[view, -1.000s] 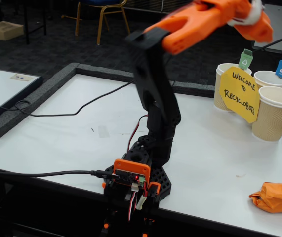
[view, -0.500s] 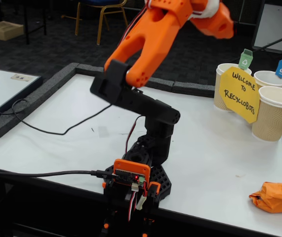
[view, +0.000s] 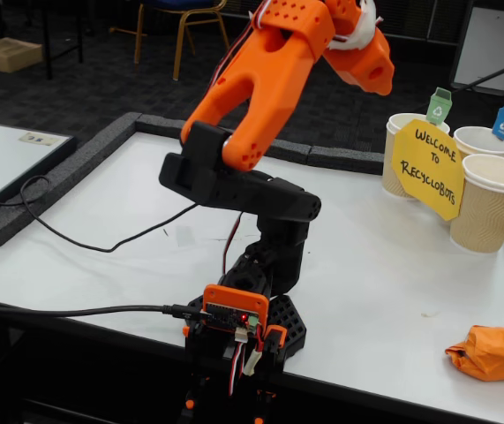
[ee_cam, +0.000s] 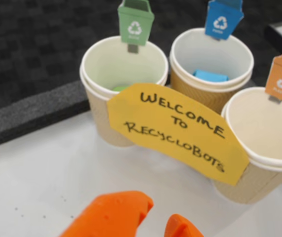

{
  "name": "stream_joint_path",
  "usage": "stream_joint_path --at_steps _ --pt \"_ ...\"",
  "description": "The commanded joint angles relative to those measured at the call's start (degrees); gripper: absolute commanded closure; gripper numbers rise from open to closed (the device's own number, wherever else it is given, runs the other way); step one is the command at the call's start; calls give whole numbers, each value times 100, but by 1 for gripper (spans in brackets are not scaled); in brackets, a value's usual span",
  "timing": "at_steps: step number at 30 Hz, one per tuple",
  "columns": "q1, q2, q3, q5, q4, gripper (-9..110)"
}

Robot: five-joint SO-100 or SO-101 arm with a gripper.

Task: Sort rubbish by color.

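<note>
An orange crumpled wad [view: 492, 352] lies on the white table near the front right corner in the fixed view, far from the arm. In the wrist view a blue wad [ee_cam: 211, 76] rests inside the blue-tagged cup [ee_cam: 200, 47]. A sliver of green wad [ee_cam: 120, 88] shows inside the green-tagged cup [ee_cam: 97, 64]. The orange-tagged cup [ee_cam: 259, 123] looks empty. My gripper [ee_cam: 159, 221] hangs high above the table, back from the cups. Its orange fingertips stand slightly apart with nothing between them. In the fixed view the gripper [view: 377, 75] is raised to the left of the cups.
A yellow "Welcome to Recyclobots" sign [view: 428, 168] leans against the cups at the table's back right. Black foam edging [view: 75, 168] borders the table. Cables [view: 75, 234] trail across the left side to the arm base [view: 243, 327]. A chair [view: 181, 26] stands beyond.
The arm has folded back. The gripper has swung left and away from above the cups, and the upper arm has dropped lower. The orange wad has not moved.
</note>
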Motion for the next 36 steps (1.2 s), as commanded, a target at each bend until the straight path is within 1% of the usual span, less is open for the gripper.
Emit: stream_joint_path --at_steps 1,8,16,21,27,36 --pt "-18 211 -132 97 -220 101" --pt "325 202 -35 97 -677 101" --pt "1151 211 369 105 -984 101" --pt "1687 211 571 475 -1020 101" --pt "2575 211 835 527 -1125 101" --pt "4280 211 1406 536 -1626 101"
